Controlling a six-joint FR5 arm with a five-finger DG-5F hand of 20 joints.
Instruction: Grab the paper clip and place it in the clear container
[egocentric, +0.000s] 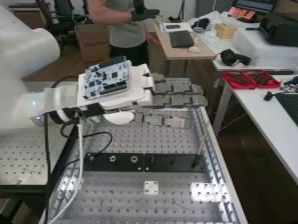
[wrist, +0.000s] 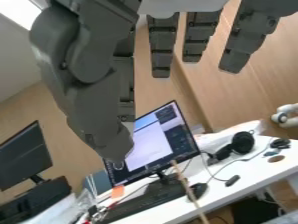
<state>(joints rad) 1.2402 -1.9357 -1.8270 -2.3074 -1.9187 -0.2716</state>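
— How are the fingers (egocentric: 176, 100) held?

— They are held straight and apart, high over the perforated counter (egocentric: 120, 192), and nothing is seen to be clamped.

— And where is the paper clip placed?

— This cannot be told with certainty. A thin dark line (egocentric: 179, 204) is seen on the counter, but it cannot be confirmed as the paper clip. The clear container cannot be located either.

— What could be spoiled from here?

— If the fingers are lowered without a sure target, the paper clip may be missed. Being so thin, it may also be pushed along the metal, or be caught in a hole, by such thick tips.

— Is some other risk to be considered?

— Yes. The thin stick (egocentric: 201, 142) could be knocked during lowering, and the white cable (egocentric: 79, 165) could be snagged.
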